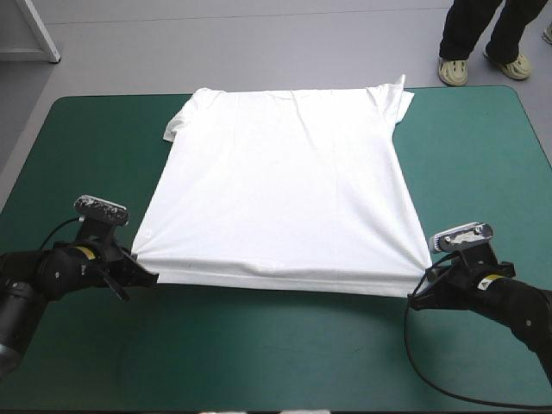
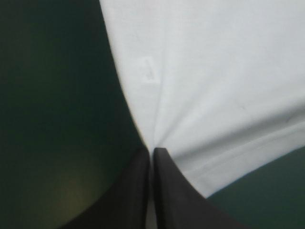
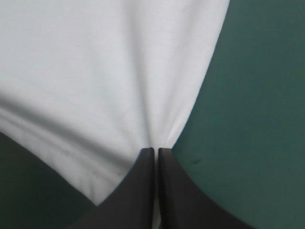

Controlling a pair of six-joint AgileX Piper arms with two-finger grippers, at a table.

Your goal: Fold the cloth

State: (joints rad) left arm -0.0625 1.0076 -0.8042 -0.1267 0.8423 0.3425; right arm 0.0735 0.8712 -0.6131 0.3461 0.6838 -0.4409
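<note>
The T-shirt (image 1: 276, 172) is spread out over the teal-green cover (image 1: 259, 354), with its sleeves toward the far edge and its hem held up toward the robot. The left gripper (image 2: 151, 153) is all but closed, its black fingers pinching the hem corner on its side. The cloth fans out ahead of the tips in tight creases, and a sliver of white shows in the slit between the fingers. Bare cover lies on either side of those jaws. The right gripper (image 3: 156, 152) is likewise pinched on the opposite hem corner. Creases radiate from its tips, the white sheet spreads ahead and toward the other arm, and cover shows on the outer side. From above, both grippers are raised at the near corners, with the hem running between them.
</note>
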